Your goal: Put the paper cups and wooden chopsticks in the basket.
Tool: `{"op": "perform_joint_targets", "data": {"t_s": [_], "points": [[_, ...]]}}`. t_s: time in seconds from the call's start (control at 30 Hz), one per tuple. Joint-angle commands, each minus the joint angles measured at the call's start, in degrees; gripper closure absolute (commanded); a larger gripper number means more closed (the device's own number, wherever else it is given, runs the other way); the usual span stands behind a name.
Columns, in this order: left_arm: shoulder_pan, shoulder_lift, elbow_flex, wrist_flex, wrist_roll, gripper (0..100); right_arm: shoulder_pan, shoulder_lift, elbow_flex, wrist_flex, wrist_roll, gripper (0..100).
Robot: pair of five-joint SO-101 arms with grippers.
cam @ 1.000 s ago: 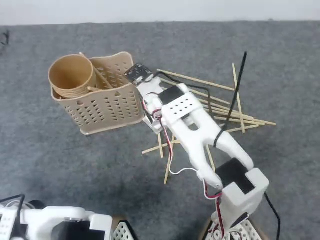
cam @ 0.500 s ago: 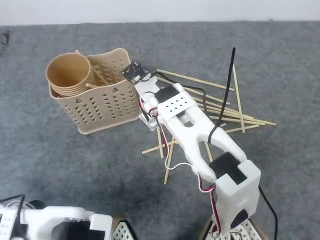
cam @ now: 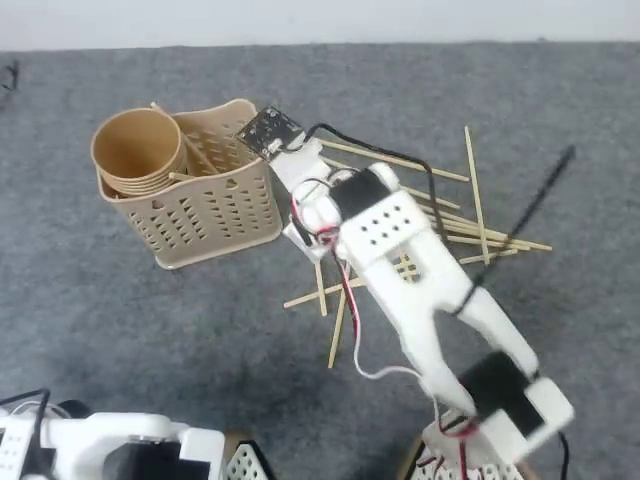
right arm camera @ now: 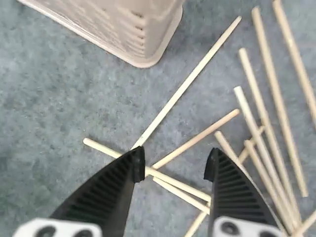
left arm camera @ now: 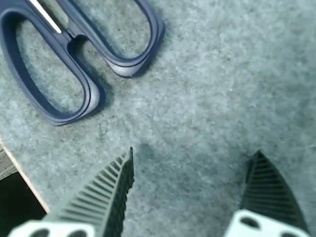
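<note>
Grey felt table (cam: 120, 330) with basket (cam: 205, 215), scattered chopsticks (right arm camera: 186, 83), scissors (left arm camera: 74, 47).

No writing, label, number or sign can be read anywhere.

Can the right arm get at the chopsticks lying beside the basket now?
Probably yes: the right gripper hangs open just above crossed chopsticks on the carpet, with nothing between, and the basket stands off to one side.

Basket (cam: 210, 210), matt beige perforated plastic; cups (cam: 140, 150), smooth brown paper; chopsticks (cam: 395, 161), pale bare wood; table cover (cam: 100, 300), rough grey felt-like cloth; scissors handles (left arm camera: 81, 49), smooth dark-blue plastic, slightly glossy.
</note>
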Motion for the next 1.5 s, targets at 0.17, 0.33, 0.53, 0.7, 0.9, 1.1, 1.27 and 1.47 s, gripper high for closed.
{"op": "perform_joint_targets", "data": {"t_s": [0.17, 0.33, 0.53, 0.7, 0.9, 1.1, 1.27, 1.47], "points": [[0.44, -1.41, -0.04, -0.97, -0.53, 65, -0.22, -10.59, 8.18, 0.13, 2.64, 78.6], [0.44, -1.41, -0.04, -0.97, -0.53, 65, -0.92, -10.68, 11.78, 0.04, 4.22, 78.6], [0.35, -1.41, -0.04, -0.97, -0.53, 65, -4.35, -10.51, 21.71, -6.02, 8.09, 78.6], [0.35, -1.41, -0.04, -0.97, -0.53, 65, -4.44, -10.51, 30.59, -14.64, 8.35, 78.6], [0.35, -1.41, -0.04, -0.97, -0.53, 65, -4.7, -10.51, 32.88, -18.33, 8.35, 78.6], [0.35, -1.41, -0.04, -0.97, -0.53, 65, -9.01, -10.51, 32.18, -18.33, 8.35, 78.7], [0.26, -1.41, -0.04, -0.97, -0.53, 65, -9.71, -9.98, 33.14, -20.53, 8.35, 83.8], [0.26, -1.41, -0.04, -0.97, -0.53, 65, -7.43, -3.82, 34.55, -25.1, 8.35, 85.5]]}}
